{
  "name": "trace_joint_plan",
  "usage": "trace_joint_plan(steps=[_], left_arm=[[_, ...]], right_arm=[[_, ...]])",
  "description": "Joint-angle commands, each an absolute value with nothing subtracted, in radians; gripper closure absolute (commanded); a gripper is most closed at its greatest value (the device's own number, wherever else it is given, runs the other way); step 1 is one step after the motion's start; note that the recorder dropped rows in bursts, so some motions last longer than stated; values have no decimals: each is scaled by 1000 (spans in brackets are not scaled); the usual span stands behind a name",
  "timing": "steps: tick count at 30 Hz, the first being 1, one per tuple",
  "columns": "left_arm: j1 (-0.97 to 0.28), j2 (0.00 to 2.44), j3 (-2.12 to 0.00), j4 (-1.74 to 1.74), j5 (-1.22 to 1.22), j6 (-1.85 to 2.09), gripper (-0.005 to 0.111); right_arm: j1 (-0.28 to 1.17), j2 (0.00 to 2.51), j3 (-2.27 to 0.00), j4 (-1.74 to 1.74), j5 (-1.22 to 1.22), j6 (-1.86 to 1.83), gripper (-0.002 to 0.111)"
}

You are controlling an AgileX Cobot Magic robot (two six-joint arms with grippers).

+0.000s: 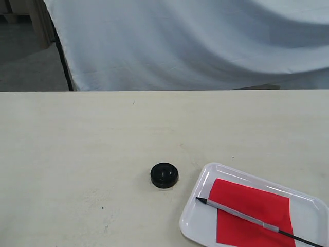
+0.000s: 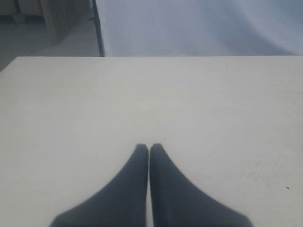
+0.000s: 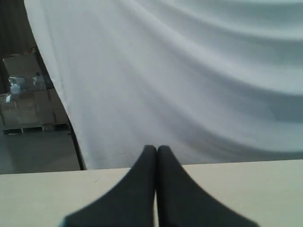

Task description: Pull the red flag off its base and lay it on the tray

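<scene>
Looking for the red flag (image 1: 254, 213), Sam. Where is it?

Sam: It lies flat on the tray (image 1: 198, 224), at the near right of the desk (image 1: 77, 154). Its pole (image 1: 241, 216) lies slanted across the red cloth, with the tip pointing left.

Mia: And the base (image 1: 164, 175)?

Sam: It sits alone on the desk, just left of the tray, not touching it. No pole stands in it.

Mia: So is the job done?

Sam: I think so. The flag is off the base and on the tray. The end of the pole runs out of the picture, so I cannot tell if it sticks out over the rim.

Mia: What about the arms?

Sam: The wide view shows neither arm, so both are away from the flag. The left jaws are pressed shut with nothing between them, over bare desk. The right jaws are shut and hold nothing too. They point at the far edge of the desk and the white sheet (image 1: 205, 41) behind it.
</scene>
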State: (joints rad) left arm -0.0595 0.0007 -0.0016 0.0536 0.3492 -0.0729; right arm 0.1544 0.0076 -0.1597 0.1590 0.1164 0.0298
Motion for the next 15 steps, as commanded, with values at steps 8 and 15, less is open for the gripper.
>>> trace_joint_plan(steps=[8,15], left_arm=[[-65,0,0,46,343,-75,105],[-65,0,0,48,343,-75,105]], right_arm=[[224,0,-55,130,29,-70,108],[223,0,0,78,123,-63,108]])
